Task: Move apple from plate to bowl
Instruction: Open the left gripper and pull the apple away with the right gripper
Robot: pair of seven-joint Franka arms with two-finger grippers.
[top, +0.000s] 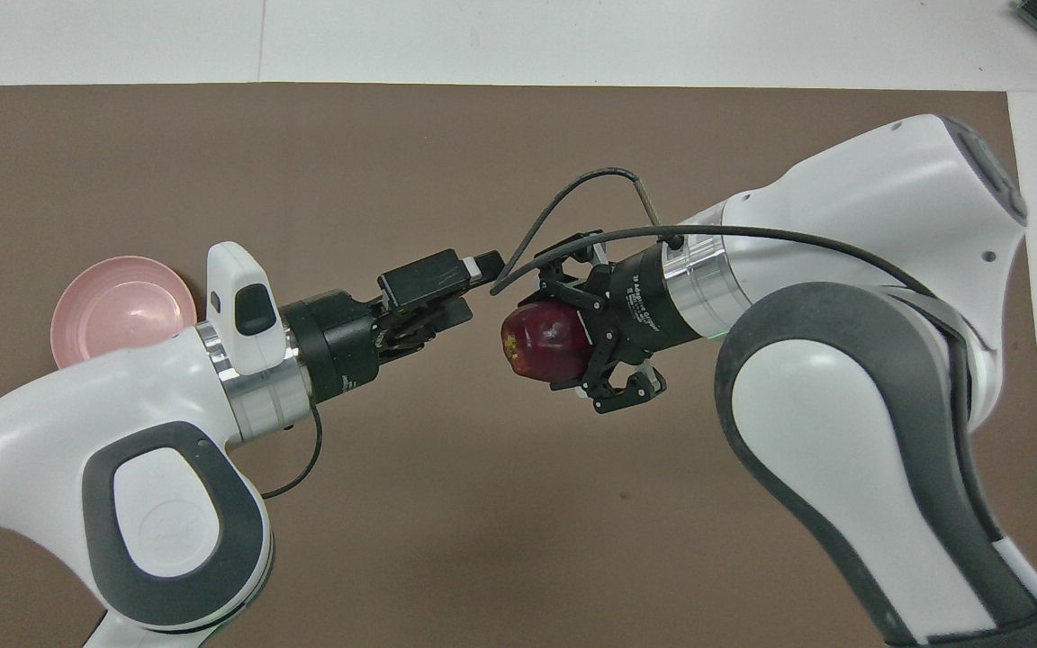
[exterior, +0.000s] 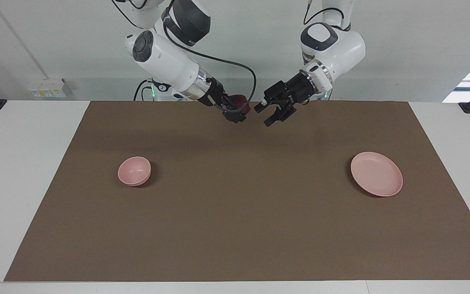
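Overhead view gives me one brown mat [top: 392, 540] covering most of the table, two arms above it, one plate [exterior: 376, 173] toward the left arm's end, one apple [top: 544, 340]. Up in the air over the middle of the mat, the right gripper [top: 572, 337] grips the apple — the left gripper [exterior: 268, 114] hangs just beside, fingers spread, holding nothing.
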